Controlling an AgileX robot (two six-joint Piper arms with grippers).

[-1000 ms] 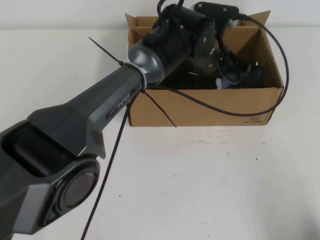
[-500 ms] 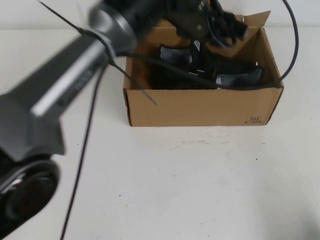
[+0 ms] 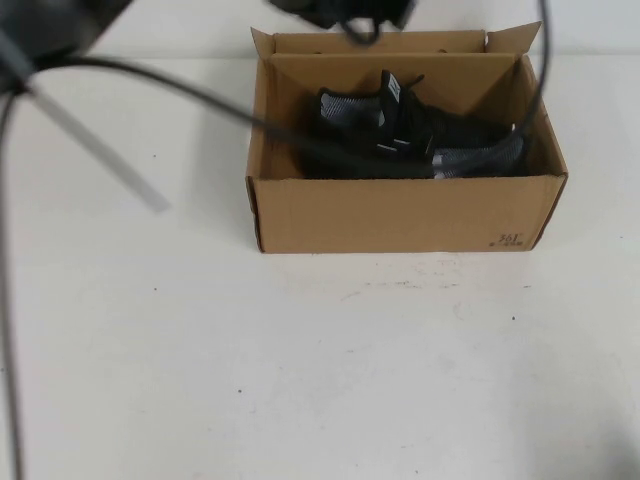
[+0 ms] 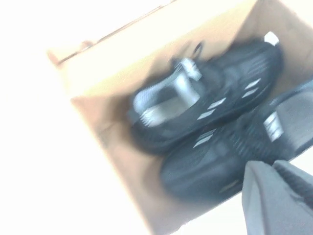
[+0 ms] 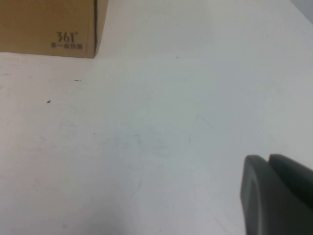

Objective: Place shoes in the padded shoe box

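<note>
A brown corrugated cardboard box (image 3: 405, 212) with its top flaps raised sits in the upper middle of the high view on a plain white table (image 3: 330, 370), a small dark print at the lower right corner of its front wall. Inside it lie the pair of black knit sneakers (image 3: 415, 140) with grey-white lining and short white dash marks on their sides, resting side by side on the box floor; the left wrist view shows both of them in the box with bare floor left beside them, one beside the other. The left gripper (image 4: 276, 169) hangs above the box, apart from the shoes, its dark grey fingers pressed together and holding nothing; in the high view only blurred dark parts of that arm show, at the top edge of the frame above the box's back wall and in the upper left corner. A black cable (image 3: 180, 90) sweeps from the upper left of the high view across the box opening. The right gripper (image 5: 269, 164) shows at the lower right of its own wrist view, low over bare table, with the printed corner of the box at the upper left of that picture; its two fingers lie closed against each other, empty.
</note>
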